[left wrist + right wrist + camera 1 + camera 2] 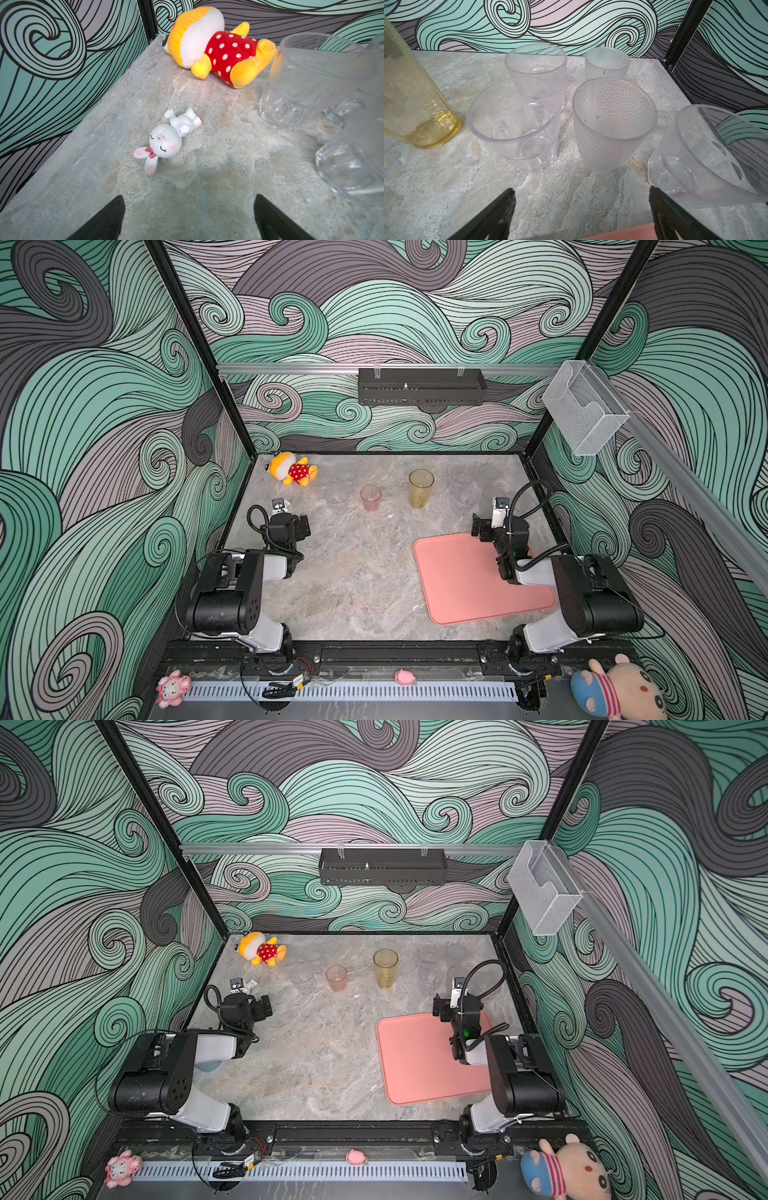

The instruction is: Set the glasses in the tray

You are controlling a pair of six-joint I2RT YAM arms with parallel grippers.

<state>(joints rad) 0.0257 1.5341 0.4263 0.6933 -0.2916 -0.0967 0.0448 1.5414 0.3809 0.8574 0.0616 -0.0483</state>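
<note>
Several glasses stand upright along the back of the stone table. Both top views show a tall yellow glass and a small pink glass, with faint clear glasses on either side. The salmon-pink tray lies at the front right with nothing on its visible part. My right gripper hovers open over the tray's far edge, facing a clear faceted glass and a dotted frosted glass. My left gripper is open over bare table, with a clear glass off to one side.
A yellow plush in a red dotted dress lies at the back left corner, and a small white rabbit figurine lies ahead of my left gripper. A black rack and a clear box hang on the walls.
</note>
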